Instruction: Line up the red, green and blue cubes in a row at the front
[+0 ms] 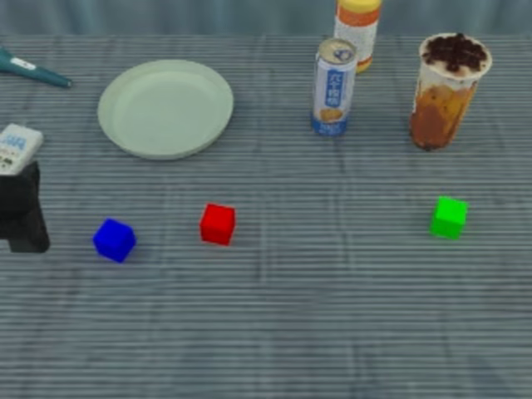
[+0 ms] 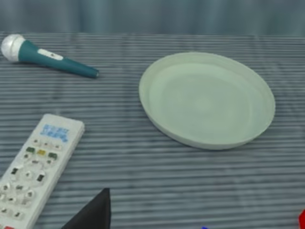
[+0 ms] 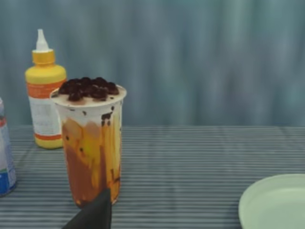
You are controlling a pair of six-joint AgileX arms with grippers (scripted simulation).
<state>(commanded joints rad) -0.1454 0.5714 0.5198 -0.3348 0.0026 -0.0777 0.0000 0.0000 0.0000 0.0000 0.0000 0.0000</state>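
Note:
Three cubes rest apart on the striped cloth in the top view. The blue cube point(image 1: 114, 239) lies at the left, the red cube point(image 1: 218, 224) a short way to its right, and the green cube point(image 1: 449, 217) far off at the right. My left gripper point(image 1: 23, 218) sits at the table's left edge, left of the blue cube and holding nothing. In the left wrist view only slivers of the blue cube point(image 2: 205, 227) and red cube point(image 2: 302, 219) show. My right gripper point(image 3: 95, 217) is outside the top view; its wrist view shows only a dark tip low in the picture.
A pale green plate point(image 1: 166, 108) lies at the back left. A drink can point(image 1: 334, 87), a yellow bottle point(image 1: 357, 29) and a dessert cup point(image 1: 447, 90) stand at the back right. A remote point(image 1: 17, 148) and a teal microphone point(image 1: 33, 71) lie at the left edge.

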